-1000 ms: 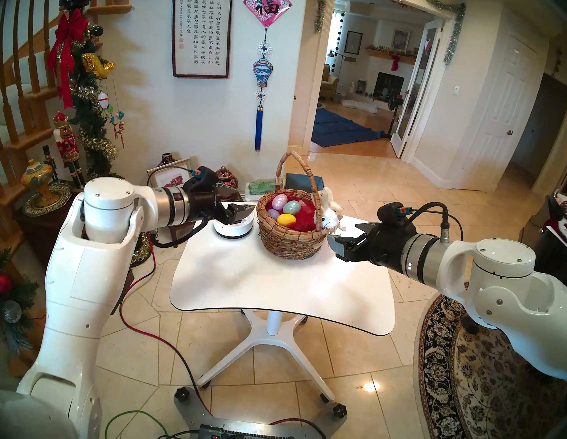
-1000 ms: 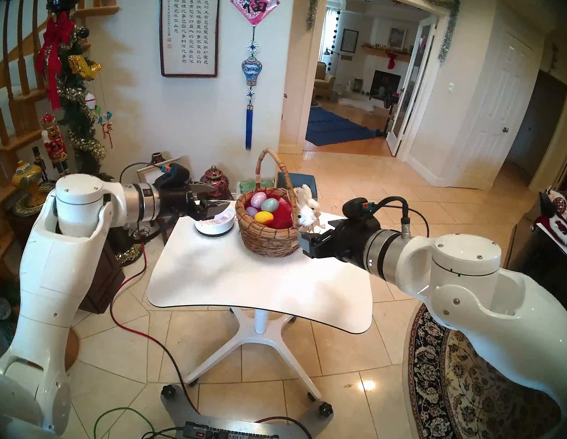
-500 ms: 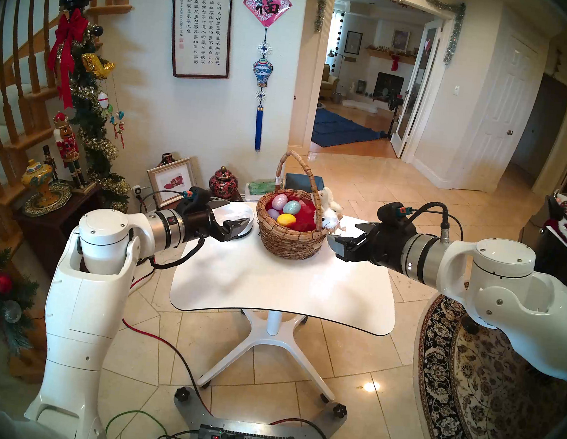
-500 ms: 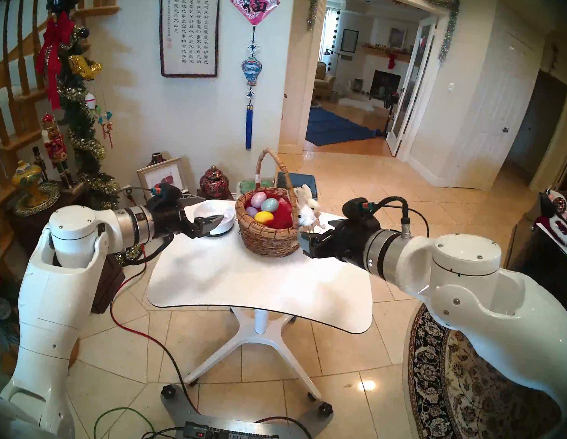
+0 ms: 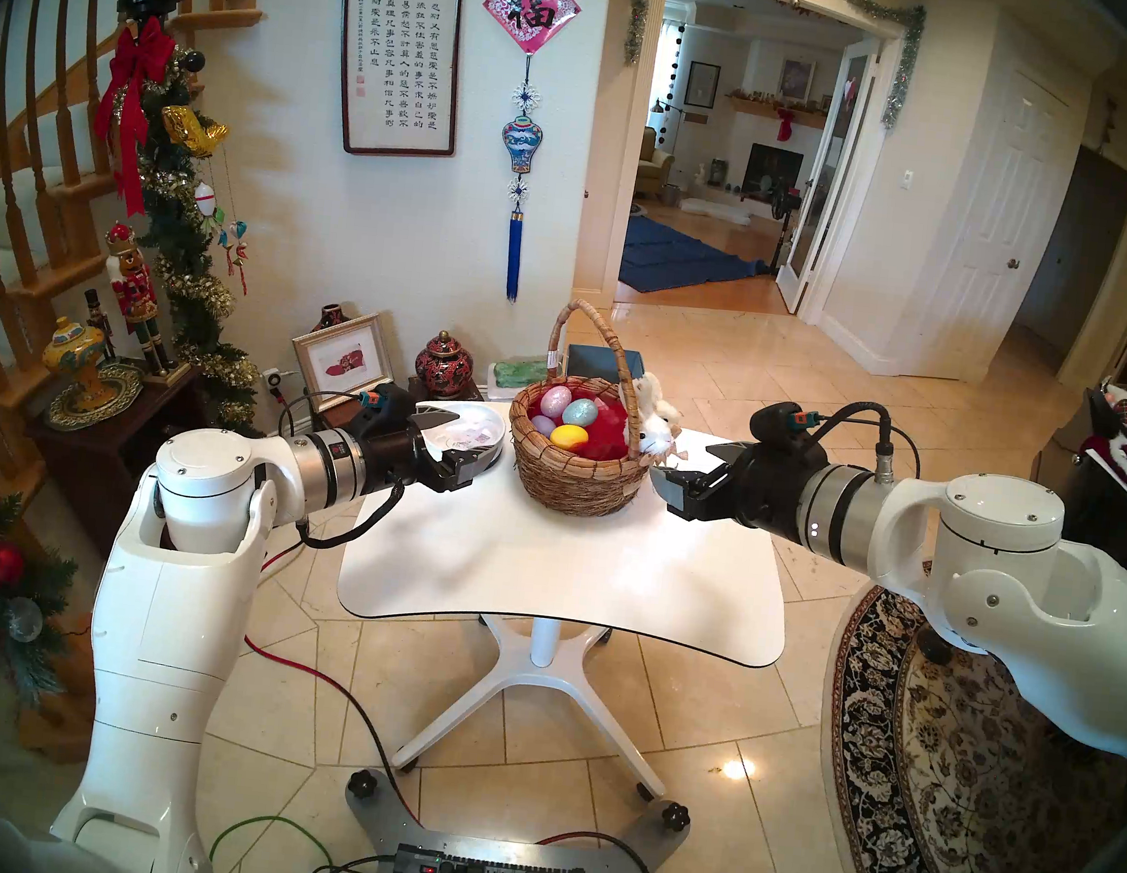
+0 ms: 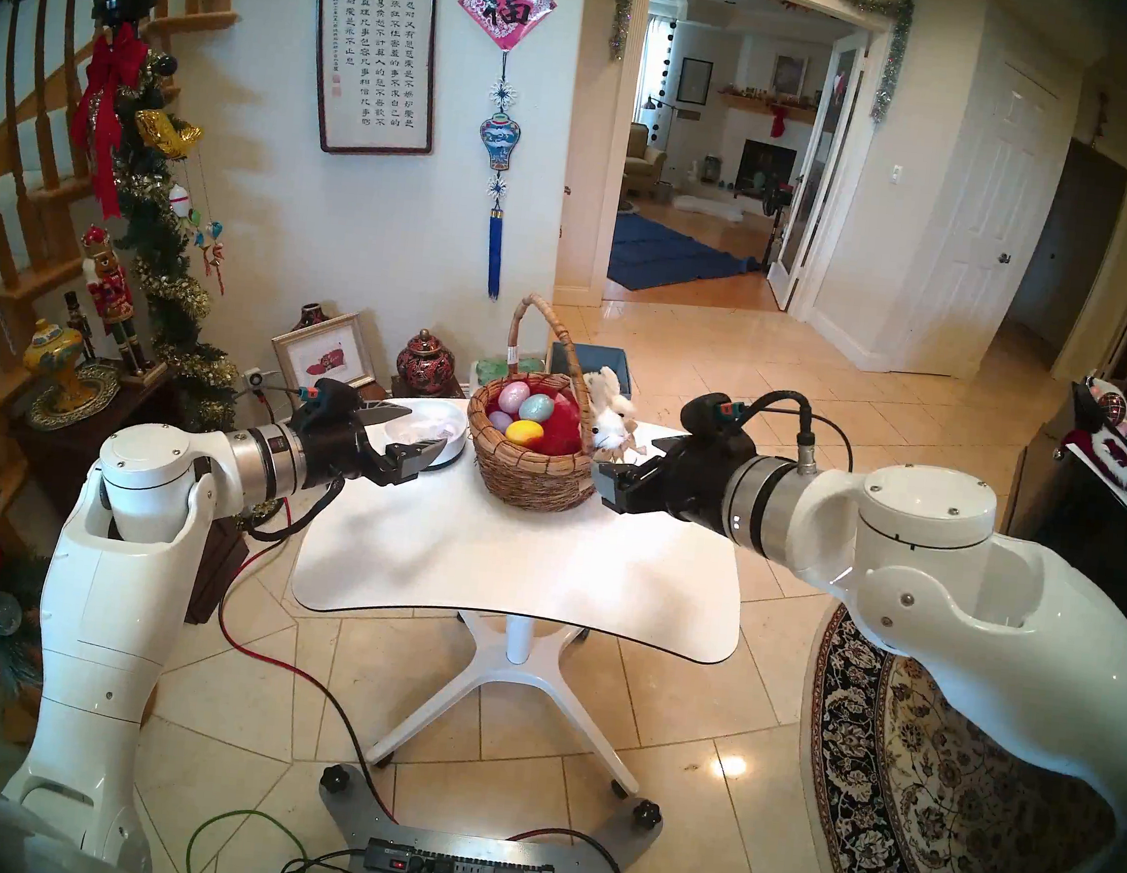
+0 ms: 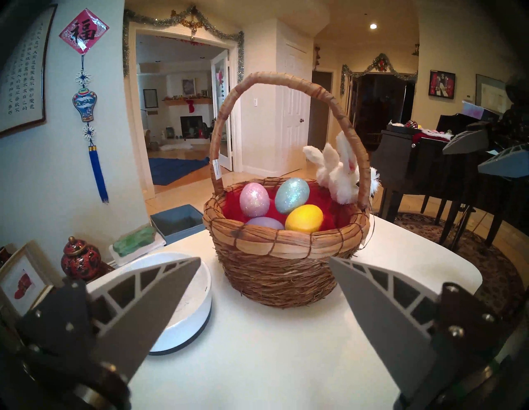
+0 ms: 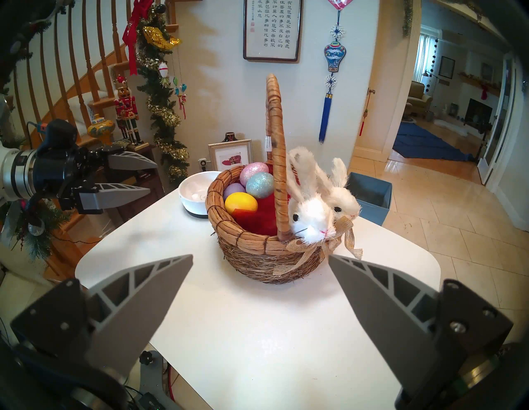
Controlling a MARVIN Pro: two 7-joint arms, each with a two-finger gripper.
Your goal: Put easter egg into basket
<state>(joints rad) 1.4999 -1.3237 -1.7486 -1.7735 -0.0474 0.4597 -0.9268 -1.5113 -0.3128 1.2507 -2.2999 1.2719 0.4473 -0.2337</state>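
The brown wicker basket (image 5: pixel 574 478) (image 7: pixel 280 257) (image 8: pixel 257 252) stands at the back middle of the white table (image 5: pixel 561 576), with white plush bunnies (image 8: pixel 310 212) on its rim. On its red lining lie a pink glitter egg (image 7: pixel 254 199), a blue glitter egg (image 7: pixel 292 195), a yellow egg (image 7: pixel 304 219) and a purple egg (image 7: pixel 264 223). My left gripper (image 5: pixel 479 426) (image 7: pixel 264 259) is open and empty, left of the basket and just over the near side of a white bowl (image 7: pixel 189 300). My right gripper (image 5: pixel 680 462) (image 8: pixel 260 256) is open and empty, close to the basket's right side.
The white bowl (image 8: pixel 197 194) shows no egg inside. A blue box (image 7: pixel 177 223) sits behind the table. A side cabinet with vases (image 5: pixel 111 396) stands to the left, a dark piano (image 7: pixel 429 160) to the right, and a patterned rug (image 5: pixel 967 773) lies on the floor.
My left arm has dropped and pulled back to the left, from above the bowl to its near edge. The right arm, the basket and the eggs have not moved.
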